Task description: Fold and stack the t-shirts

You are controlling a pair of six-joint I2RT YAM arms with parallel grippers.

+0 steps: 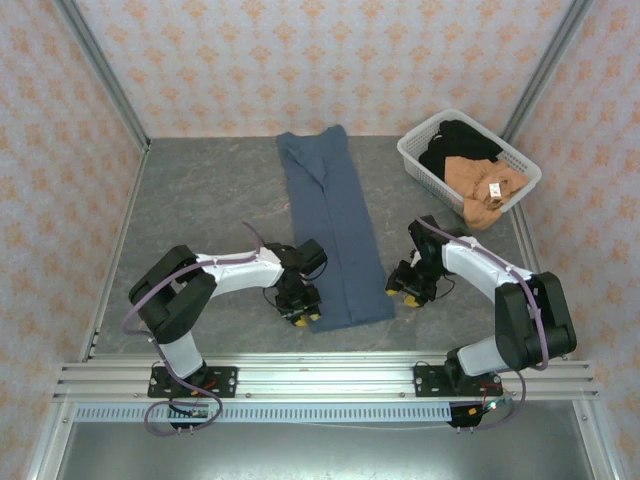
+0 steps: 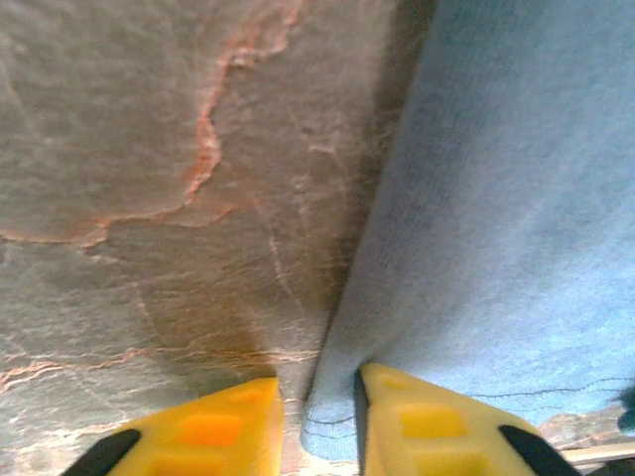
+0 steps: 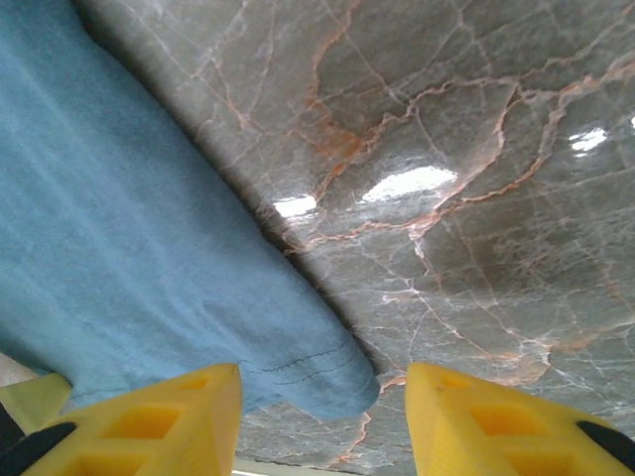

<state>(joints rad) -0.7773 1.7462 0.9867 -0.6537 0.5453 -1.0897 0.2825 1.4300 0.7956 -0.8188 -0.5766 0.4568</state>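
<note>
Grey marbled worktop (image 1: 200,200) carries a slate-blue t-shirt (image 1: 335,230), a long soft strip down the middle, and at far right a white lattice basket (image 1: 415,160) holding a black tee (image 1: 462,140) and a crumpled tan tee (image 1: 480,185). Both arms bend low at the strip's near end. The left fingers (image 2: 218,431) stand narrowly apart around its left hem corner, though I cannot tell if they pinch it, and the right fingers (image 3: 159,421) are about half open at its right corner.

Both arms reached forward and bent down low. The left tool (image 1: 300,314) pointed down, its fingers (image 2: 213,426) close together with a small gap. The right tool (image 1: 403,294) held its fingers (image 3: 159,421) about half open.
</note>
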